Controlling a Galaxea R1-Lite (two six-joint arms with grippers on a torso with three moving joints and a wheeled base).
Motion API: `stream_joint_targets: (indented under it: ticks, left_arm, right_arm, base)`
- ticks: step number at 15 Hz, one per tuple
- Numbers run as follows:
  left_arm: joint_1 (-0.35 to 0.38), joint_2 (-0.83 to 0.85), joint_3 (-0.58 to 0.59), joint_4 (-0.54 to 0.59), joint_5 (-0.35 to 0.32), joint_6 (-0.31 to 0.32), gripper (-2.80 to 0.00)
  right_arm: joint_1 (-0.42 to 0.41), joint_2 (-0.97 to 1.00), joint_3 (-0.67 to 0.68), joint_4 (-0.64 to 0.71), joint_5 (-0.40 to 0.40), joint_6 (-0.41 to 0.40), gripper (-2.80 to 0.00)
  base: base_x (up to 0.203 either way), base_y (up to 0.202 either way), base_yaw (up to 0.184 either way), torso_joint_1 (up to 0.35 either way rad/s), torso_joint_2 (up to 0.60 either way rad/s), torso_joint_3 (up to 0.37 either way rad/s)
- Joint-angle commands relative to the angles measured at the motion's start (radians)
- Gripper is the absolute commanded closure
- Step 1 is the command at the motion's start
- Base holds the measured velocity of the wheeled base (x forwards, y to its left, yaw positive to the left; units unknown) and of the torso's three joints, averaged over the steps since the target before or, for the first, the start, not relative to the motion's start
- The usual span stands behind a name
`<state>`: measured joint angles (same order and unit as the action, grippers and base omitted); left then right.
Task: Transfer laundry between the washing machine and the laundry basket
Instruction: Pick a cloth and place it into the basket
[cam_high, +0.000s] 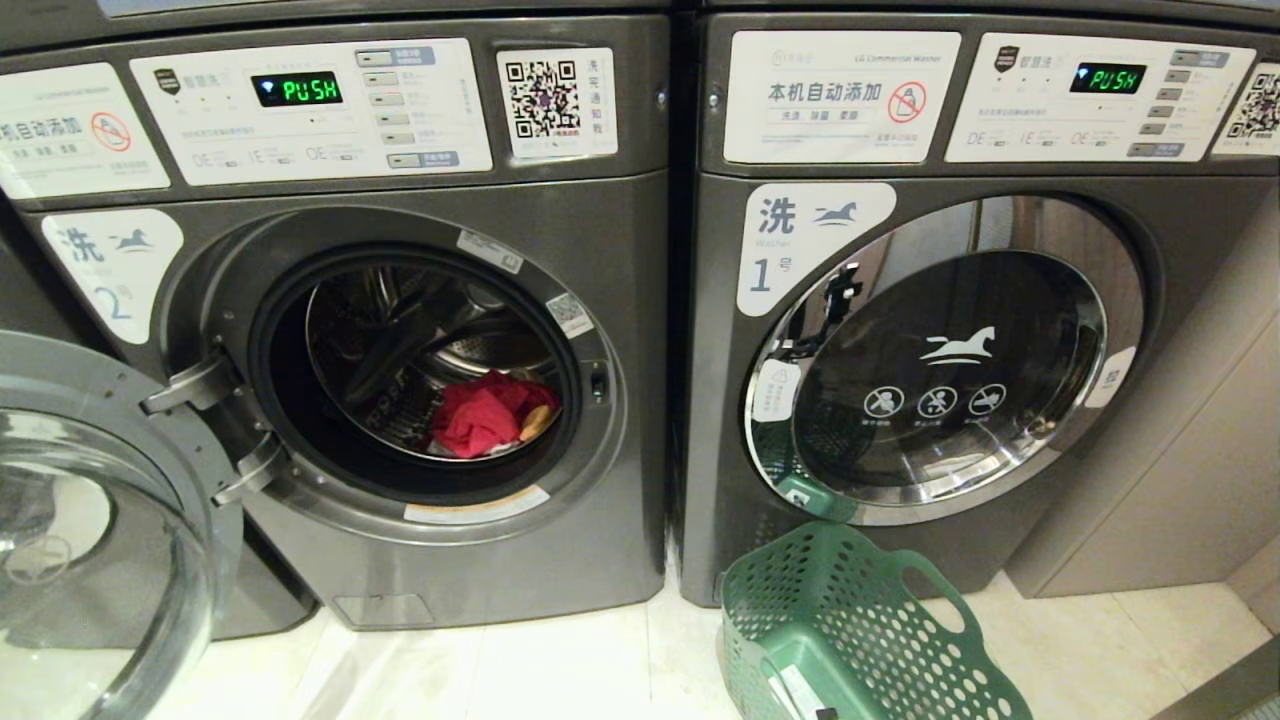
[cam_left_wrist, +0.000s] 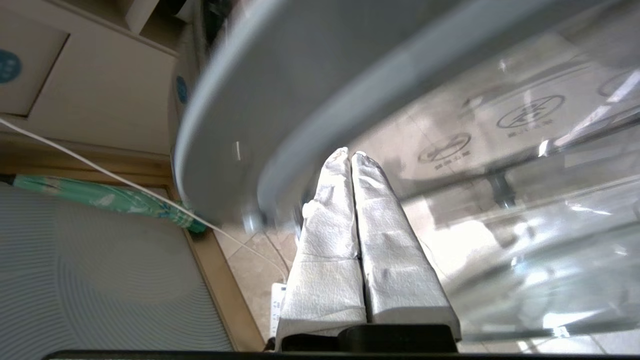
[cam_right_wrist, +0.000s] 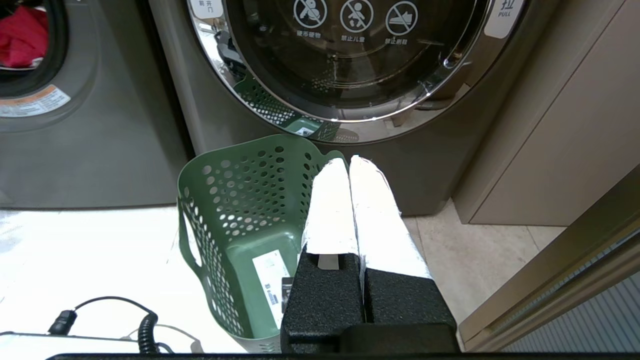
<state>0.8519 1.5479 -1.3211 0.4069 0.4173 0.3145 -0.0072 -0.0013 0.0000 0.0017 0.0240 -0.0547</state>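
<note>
From the head view, two grey front-loading washers stood side by side on a pale tiled floor (cam_high: 560, 670). The left washing machine (cam_high: 400, 330) had its round glass door (cam_high: 95, 540) swung wide open toward the left, and red laundry (cam_high: 480, 415) lay at the bottom of its drum. The right washer (cam_high: 960, 330) had its door closed. A green perforated laundry basket (cam_high: 850, 630) stood on the floor just in front of the right washer, with no laundry showing in it. Neither arm appeared here.

Only the left wrist view showed the left gripper (cam_left_wrist: 351, 156), its two wrapped fingers pressed together on nothing, close against the open door's grey rim and glass.

The right wrist view showed the right gripper (cam_right_wrist: 349, 161), likewise closed and empty, above the basket's right edge, with a coiled black cable (cam_right_wrist: 145, 330) on the floor.
</note>
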Motion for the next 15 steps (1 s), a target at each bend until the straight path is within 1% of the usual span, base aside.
stream_joint_targets:
  ticks: [1, 3, 5, 6, 7, 8, 10, 12, 13, 15]
  left_arm:
    - [0.025, 0.024, 0.009, -0.011, -0.024, 0.002, 0.0]
    - [0.002, -0.106, 0.061, -0.016, -0.102, 0.006, 0.0]
    - [-0.073, -0.299, 0.145, -0.03, -0.2, 0.008, 0.0]
    - [-0.147, -0.406, 0.205, -0.048, -0.25, 0.006, 0.0]
    - [-0.258, -0.498, 0.287, -0.079, -0.292, -0.004, 0.0]
    - [-0.346, -0.566, 0.396, -0.124, -0.32, -0.022, 0.0]
    - [-0.486, -0.692, 0.67, -0.266, -0.356, -0.078, 0.0]
    - [-0.567, -0.82, 0.929, -0.412, -0.382, -0.123, 0.0]
    - [-0.596, -0.909, 1.056, -0.481, -0.409, -0.138, 0.0]
    - [-0.648, -1.065, 1.258, -0.58, -0.46, -0.145, 0.0]
  right_arm:
    - [0.001, 0.001, 0.0, 0.0, 0.001, -0.001, 0.0]
    - [0.001, 0.001, 0.0, 0.0, 0.001, -0.001, 0.0]
    - [0.001, 0.001, 0.0, 0.0, 0.001, -0.001, 0.0]
    - [0.001, 0.001, 0.0, 0.0, 0.001, -0.001, 0.0]
    - [0.0, 0.001, 0.0, 0.0, 0.001, -0.001, 0.0]
    - [0.001, 0.001, 0.0, 0.0, 0.001, -0.001, 0.0]
    - [0.001, 0.001, 0.0, 0.0, 0.001, -0.001, 0.0]
    - [0.0, 0.001, 0.0, 0.0, 0.001, -0.001, 0.0]
    - [0.001, 0.001, 0.0, 0.0, 0.001, -0.001, 0.0]
    - [0.001, 0.001, 0.0, 0.0, 0.001, -0.001, 0.0]
  base:
    - [0.0, 0.0, 0.0, 0.0, 0.0, 0.0]
    - [0.0, 0.0, 0.0, 0.0, 0.0, 0.0]
    - [0.0, 0.0, 0.0, 0.0, 0.0, 0.0]
    - [0.0, 0.0, 0.0, 0.0, 0.0, 0.0]
    - [0.0, 0.0, 0.0, 0.0, 0.0, 0.0]
    - [0.0, 0.0, 0.0, 0.0, 0.0, 0.0]
    - [0.0, 0.0, 0.0, 0.0, 0.0, 0.0]
    - [0.0, 0.0, 0.0, 0.0, 0.0, 0.0]
    - [0.0, 0.0, 0.0, 0.0, 0.0, 0.0]
    - [0.0, 0.0, 0.0, 0.0, 0.0, 0.0]
